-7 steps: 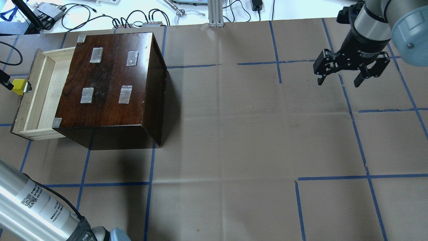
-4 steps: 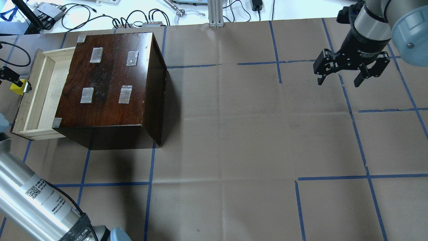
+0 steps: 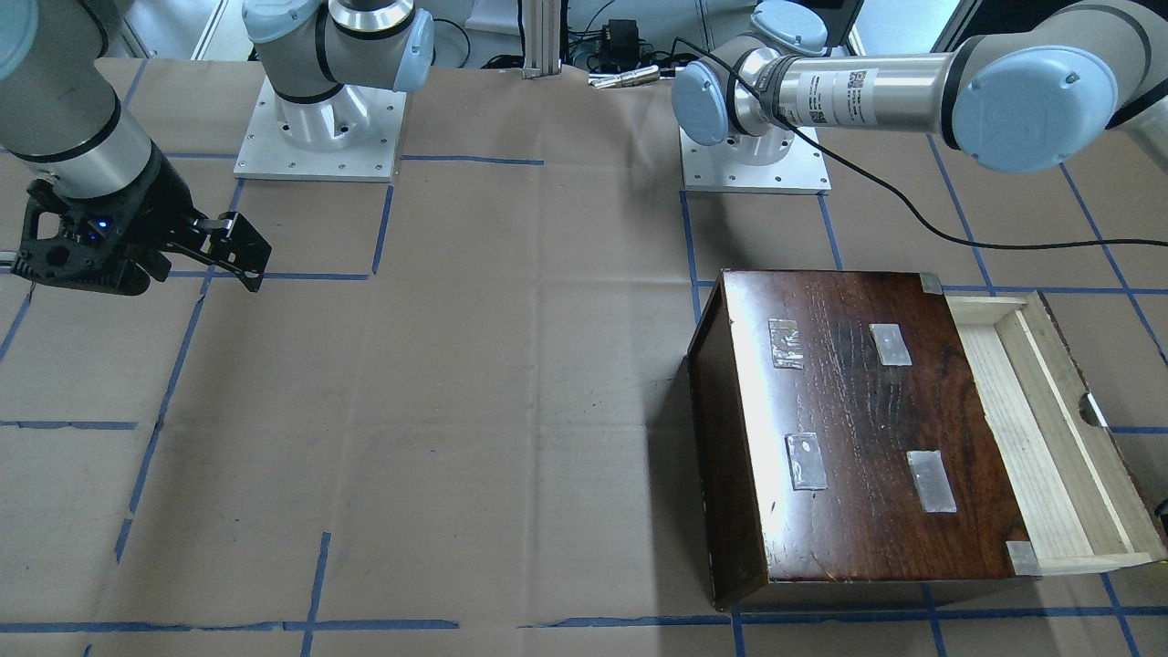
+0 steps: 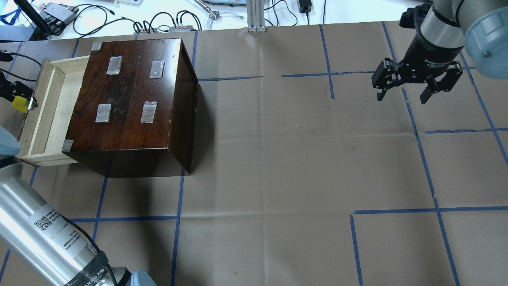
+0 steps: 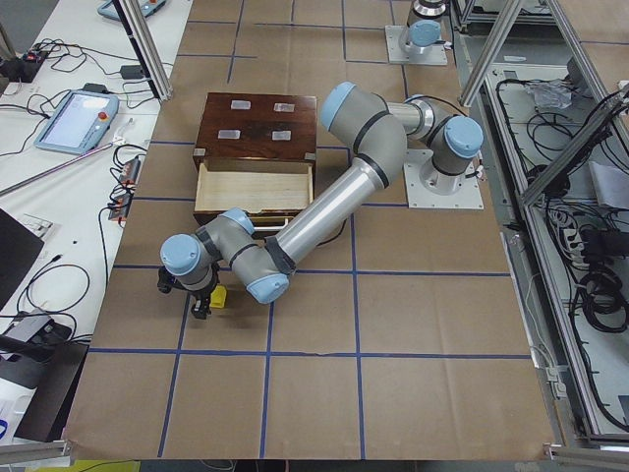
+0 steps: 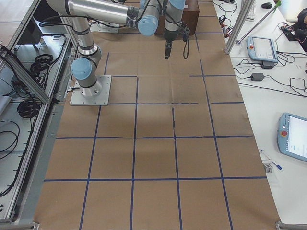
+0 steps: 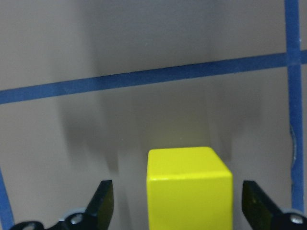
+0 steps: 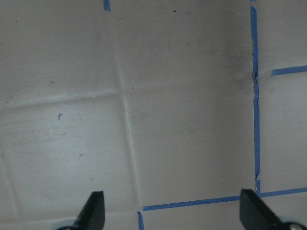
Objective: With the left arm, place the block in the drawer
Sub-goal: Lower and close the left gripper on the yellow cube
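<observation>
- At robot's-left end of table, block (image 7: 189,191) sits on the brown paper (image 4: 278,159). It is outside the drawer (image 4: 39,113), out in front of the dark front panel and apart from it (side view).
- L gripper (image 7: 177,187) straddles block, jaws spread wide, one finger each side. Wrist cam shows paper in the gap on both sides, narrower on view's right. Not clamping, has hold of nothing.
- Blue tape line (image 7: 144,79) crosses the paper just beyond block in wrist cam.
- Drawer pulled well out of box (image 4: 131,91), toward L gripper. Pale wood floor + side walls exposed. Notch in front panel faces block.
- Box is glossy dark brown, w/ four tape patches (image 4: 114,65) on top and smaller ones at two corners.
- L arm (image 4: 35,234) enters overhead view at bottom-left corner. Its gripper is mostly cut off at that view's left edge, only black bits showing next to block.
- Black cable (image 3: 912,214) trails loose from L arm over the paper behind box.
- R gripper (image 4: 401,97) is well apart from box, over middle part of table, above the paper. Jaws wide apart, nothing btwn them. Its wrist cam shows only paper + blue tape.
</observation>
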